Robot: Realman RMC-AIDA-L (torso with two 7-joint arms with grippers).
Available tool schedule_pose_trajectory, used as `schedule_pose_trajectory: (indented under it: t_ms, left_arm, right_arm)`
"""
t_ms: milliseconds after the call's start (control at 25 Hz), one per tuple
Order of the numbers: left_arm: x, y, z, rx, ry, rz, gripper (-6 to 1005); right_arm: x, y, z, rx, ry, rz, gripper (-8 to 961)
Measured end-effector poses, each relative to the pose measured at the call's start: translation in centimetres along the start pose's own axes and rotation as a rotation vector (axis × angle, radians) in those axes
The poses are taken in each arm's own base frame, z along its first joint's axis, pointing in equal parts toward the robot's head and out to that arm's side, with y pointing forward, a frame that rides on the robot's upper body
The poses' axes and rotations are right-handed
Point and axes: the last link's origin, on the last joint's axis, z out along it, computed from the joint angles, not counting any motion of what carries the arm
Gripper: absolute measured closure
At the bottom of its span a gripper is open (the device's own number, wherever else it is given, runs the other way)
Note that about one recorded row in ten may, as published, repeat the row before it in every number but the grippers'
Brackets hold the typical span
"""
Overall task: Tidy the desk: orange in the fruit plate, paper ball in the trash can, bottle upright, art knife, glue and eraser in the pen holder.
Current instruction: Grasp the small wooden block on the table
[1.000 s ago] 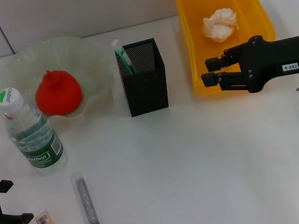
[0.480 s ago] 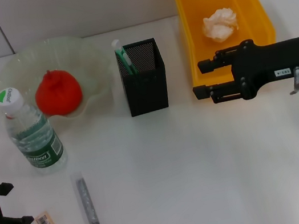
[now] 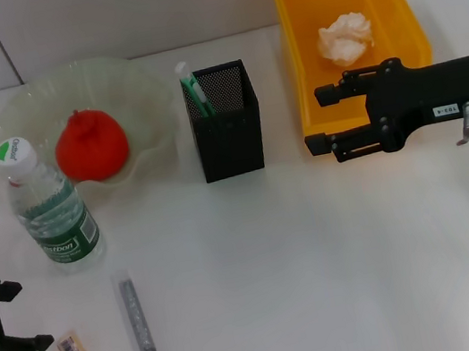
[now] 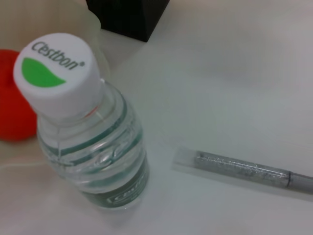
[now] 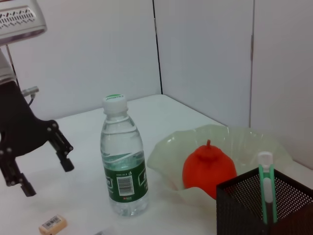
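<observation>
the left gripper [image 3: 5, 318], fingers released, sits beside the eraser [image 3: 71, 349] lying flat on the surface [image 3: 322, 260] near the art knife [image 3: 140, 331], so a low pinch might skid it away; the right gripper [image 3: 327, 120] hangs spread by the trash can [image 3: 298, 46].

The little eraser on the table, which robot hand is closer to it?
Left. The left gripper sits right beside the eraser, open and not touching it. The right gripper is far across the table, by the yellow bin.
</observation>
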Motion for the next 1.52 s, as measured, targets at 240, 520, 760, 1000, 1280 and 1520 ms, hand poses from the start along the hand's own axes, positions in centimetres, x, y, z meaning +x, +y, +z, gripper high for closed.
schedule_pose_trajectory:
  t_ms: [240, 520, 760, 1000, 1280, 1520]
  left_arm:
    - [0.3, 0.4, 0.1, -0.018, -0.008, -0.009, 213]
    - [0.9, 0.9, 0.7, -0.040, -0.031, -0.006, 213]
    - [1.3, 1.0, 0.9, -0.044, -0.044, -0.004, 213]
    - [2.7, 1.5, 2.0, -0.048, -0.123, 0.011, 213]
    - [3.2, 1.8, 2.6, -0.049, -0.154, 0.016, 212]
    - [3.5, 1.9, 2.8, -0.048, -0.155, 0.011, 212]
  right_arm:
    - [0.1, -0.1, 0.1, 0.008, -0.003, 0.002, 187]
    - [0.1, 0.0, 0.1, 0.008, -0.025, -0.009, 186]
    - [0.4, 0.0, 0.3, 0.007, -0.031, 0.002, 187]
    - [0.7, -0.3, 0.4, 0.026, -0.030, 0.006, 187]
    - [0.8, -0.5, 0.6, 0.038, -0.025, -0.002, 186]
    - [0.7, -0.6, 0.6, 0.040, -0.025, -0.006, 186]
